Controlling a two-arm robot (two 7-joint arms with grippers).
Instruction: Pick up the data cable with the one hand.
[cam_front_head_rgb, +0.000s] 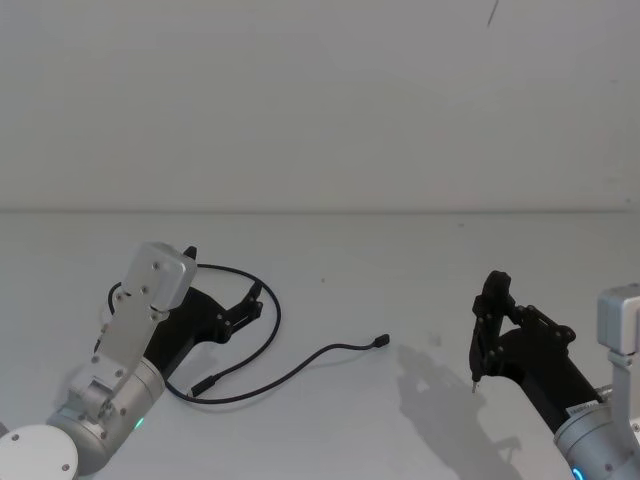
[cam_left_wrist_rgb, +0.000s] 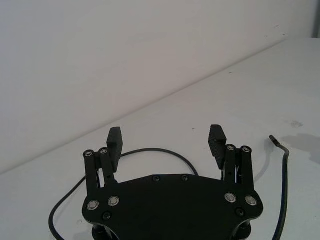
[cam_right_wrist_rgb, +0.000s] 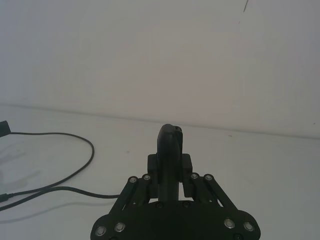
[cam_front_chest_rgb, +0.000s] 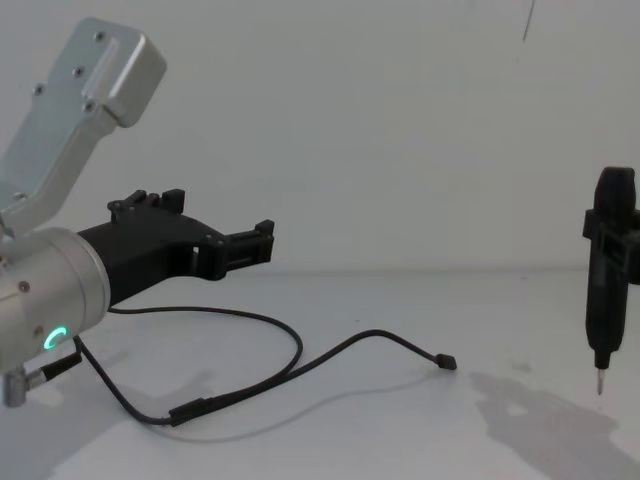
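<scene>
Black cable lies slack on the white desk, none of it lifted. It curls in a loop past the left hand and trails off toward the middle, where one small plug rests between the two arms. The other end sits close by the left forearm.

By my reading the step is the approach, with the grasp not yet made. The left hand is spread wide and holds nothing. In the chest view it hangs above the desk with the cable below it, apart from both pads. From the left wrist, the loop arcs across the gap between the fingers, a little beyond their tips.

The next move probably calls for lowering the hand until the pads straddle one strand, then closing. A thin cable lying flat (and free to slide) leaves little to catch, so the tips would need to come right down to the desk.

The right hand stands off to the right, pinched closed on a black pen-like tool, well apart from the cable.
</scene>
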